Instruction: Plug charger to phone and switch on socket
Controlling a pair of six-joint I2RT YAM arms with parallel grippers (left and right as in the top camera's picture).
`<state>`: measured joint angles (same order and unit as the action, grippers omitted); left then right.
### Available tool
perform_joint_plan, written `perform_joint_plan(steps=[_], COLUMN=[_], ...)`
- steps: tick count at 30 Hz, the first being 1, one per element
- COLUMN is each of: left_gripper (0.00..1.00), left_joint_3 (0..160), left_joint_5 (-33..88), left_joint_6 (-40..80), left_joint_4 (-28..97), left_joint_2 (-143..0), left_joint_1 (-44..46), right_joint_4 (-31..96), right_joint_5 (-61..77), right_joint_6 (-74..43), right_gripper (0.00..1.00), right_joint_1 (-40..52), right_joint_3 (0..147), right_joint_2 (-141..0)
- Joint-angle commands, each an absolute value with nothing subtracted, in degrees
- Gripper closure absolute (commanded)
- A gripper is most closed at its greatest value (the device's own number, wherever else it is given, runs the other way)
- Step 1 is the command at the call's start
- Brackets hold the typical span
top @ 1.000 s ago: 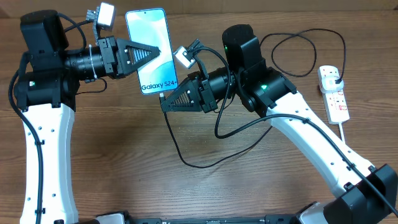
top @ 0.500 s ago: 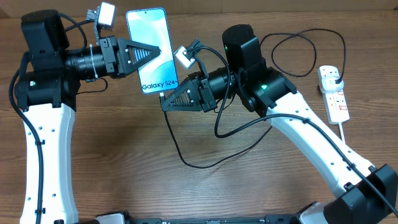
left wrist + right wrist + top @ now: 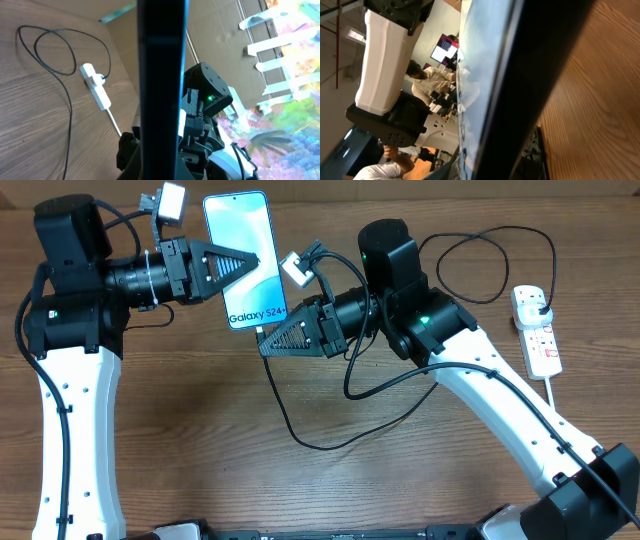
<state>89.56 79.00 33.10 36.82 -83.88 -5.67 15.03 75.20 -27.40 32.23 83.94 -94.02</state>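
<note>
The phone is lifted off the table with its blue screen facing up, and my left gripper is shut on its left long edge. In the left wrist view the phone shows edge-on as a dark upright band. My right gripper is shut on the connector end of the charger, right at the phone's near end below the "Galaxy S24" text. The phone crosses the middle of the right wrist view and hides the connector. The black cable loops over the table to its plug in the socket at the far right.
The thick white cord leaves the socket toward the table's right front. A loop of black cable lies behind the right arm. The socket also shows in the left wrist view, near a cardboard wall.
</note>
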Motion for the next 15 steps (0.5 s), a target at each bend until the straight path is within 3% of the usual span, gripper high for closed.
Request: perform_joint_plan(steps=[1,15], left_gripper=[0.96,0.96], left_joint_3=[90.11,90.11], left_joint_5=[83.46,83.70], left_joint_6=[31.97,31.92], left_joint_4=[37.04,35.70], left_joint_2=[-82.37,-82.37], left_joint_1=[-2.70,-2.63], right_joint_4=[13.58,13.78], right_joint_5=[75.09,76.82], right_joint_6=[-27.62,-27.62], right_gripper=[0.96,0.96], right_joint_1=[32.38,32.38], right_joint_3=[84.60,84.60], right_joint_2=[-92.75,-92.75])
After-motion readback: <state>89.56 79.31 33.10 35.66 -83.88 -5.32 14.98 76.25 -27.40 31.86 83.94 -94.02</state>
